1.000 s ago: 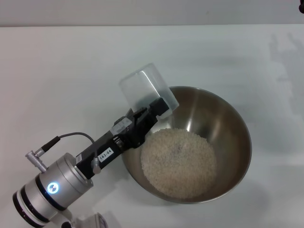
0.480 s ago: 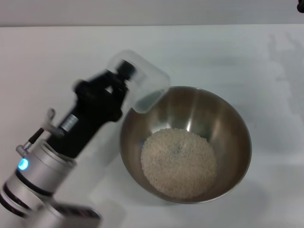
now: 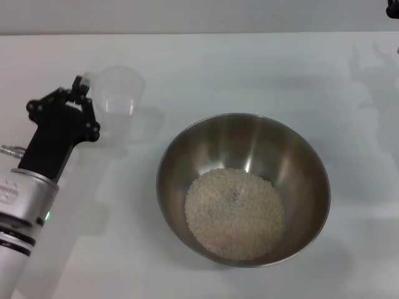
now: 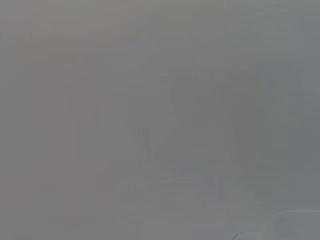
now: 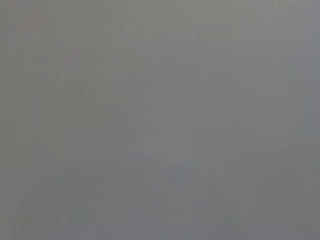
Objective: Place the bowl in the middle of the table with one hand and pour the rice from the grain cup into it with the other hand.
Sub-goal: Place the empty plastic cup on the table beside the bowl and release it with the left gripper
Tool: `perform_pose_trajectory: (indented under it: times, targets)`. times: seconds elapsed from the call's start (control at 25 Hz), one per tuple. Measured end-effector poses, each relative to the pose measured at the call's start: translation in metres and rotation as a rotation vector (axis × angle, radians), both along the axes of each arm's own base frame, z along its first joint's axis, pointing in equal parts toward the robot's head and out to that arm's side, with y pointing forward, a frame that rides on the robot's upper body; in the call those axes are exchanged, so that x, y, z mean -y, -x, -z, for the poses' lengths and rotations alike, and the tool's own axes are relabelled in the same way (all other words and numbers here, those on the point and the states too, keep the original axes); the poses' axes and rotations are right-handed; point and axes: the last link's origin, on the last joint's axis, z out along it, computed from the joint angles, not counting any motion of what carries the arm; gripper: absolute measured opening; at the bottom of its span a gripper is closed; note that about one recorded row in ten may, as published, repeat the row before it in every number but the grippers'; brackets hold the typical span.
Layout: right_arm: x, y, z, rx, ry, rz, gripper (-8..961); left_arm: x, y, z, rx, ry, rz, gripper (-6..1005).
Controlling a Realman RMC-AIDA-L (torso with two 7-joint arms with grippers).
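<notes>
The steel bowl [image 3: 299, 156] stands on the white table [image 3: 249, 68], right of the middle. A pale heap of rice [image 3: 234, 213] lies in its bottom. The translucent grain cup [image 3: 120, 93] is upright and looks empty, left of the bowl and apart from it, held well above the tabletop. My left gripper [image 3: 82, 86] is at the cup's left side, shut on its handle. The black wrist and silver arm run down to the lower left. Only a dark bit of the right arm [image 3: 394, 7] shows at the top right corner. Both wrist views are plain grey.
The table's far edge [image 3: 199, 33] runs along the top of the head view. Faint shadows lie on the table at the far right. Bare tabletop lies around the bowl and behind the cup.
My left gripper has swung the cup from tipped over the bowl's left rim back to the left, turned it upright and kept it at nearly the same height. The bowl and rice have not moved.
</notes>
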Motion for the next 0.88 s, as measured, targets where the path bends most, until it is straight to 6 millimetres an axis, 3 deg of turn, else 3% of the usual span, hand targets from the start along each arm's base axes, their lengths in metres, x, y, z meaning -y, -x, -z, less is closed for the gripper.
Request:
perform_pose_trajectory:
  times: [0.24,0.88]
  targets:
    - [0.001,-0.001,0.0,-0.002,0.0,0.001,450,-0.009,0.029,0.008,0.255,0.132,-0.253,132]
    - [0.001,-0.001,0.0,-0.003,0.0,0.001,450,-0.012,0.042,0.014,0.282,0.162,-0.364,156]
